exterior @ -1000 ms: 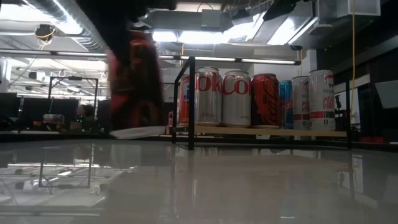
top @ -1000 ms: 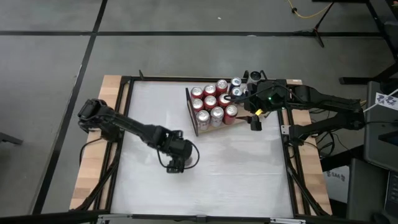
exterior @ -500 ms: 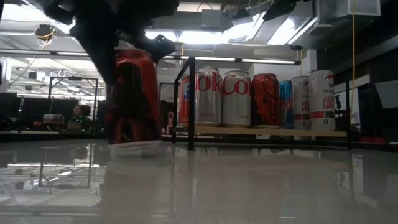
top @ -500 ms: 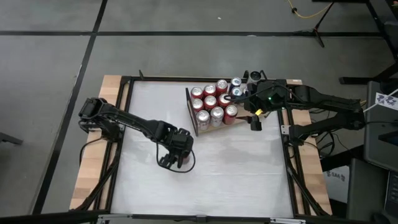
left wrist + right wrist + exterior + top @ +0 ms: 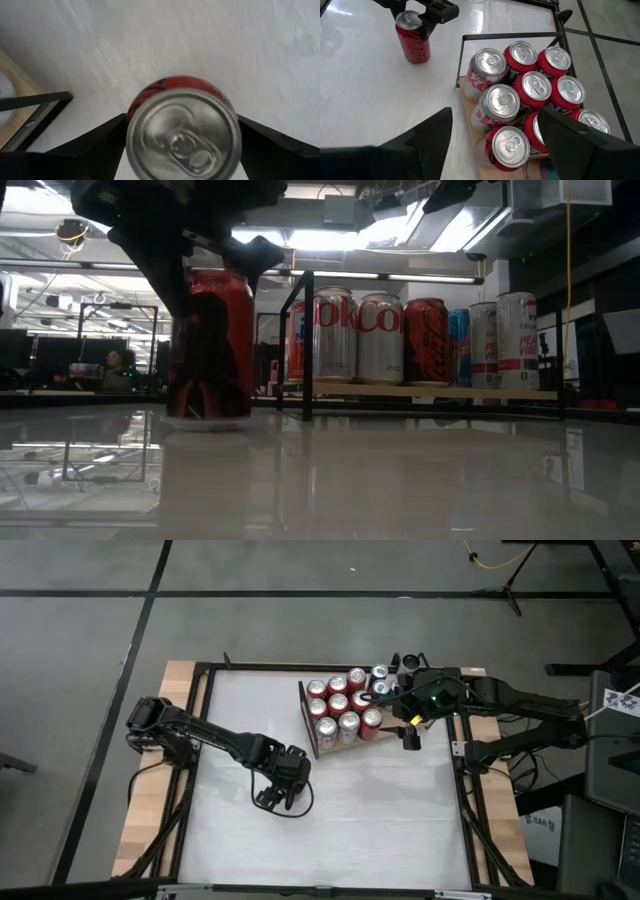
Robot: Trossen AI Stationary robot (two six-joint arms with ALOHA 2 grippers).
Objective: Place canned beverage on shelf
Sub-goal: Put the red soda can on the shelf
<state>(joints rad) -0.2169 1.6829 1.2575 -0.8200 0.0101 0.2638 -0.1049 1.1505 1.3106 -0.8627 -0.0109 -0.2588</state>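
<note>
White table (image 5: 380,810) with pale wooden side strips (image 5: 150,795)

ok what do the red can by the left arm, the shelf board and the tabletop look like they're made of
The red can looks like thin aluminium: bare silvery lid with a pull tab, glossy red printed wall. The shelf board looks like light-brown wood or wood-grain laminate, with a thin dark rail, probably metal, at one end. The table has a white, smooth, fairly glossy top, perhaps laminate; it mirrors the can in the low view.
</note>
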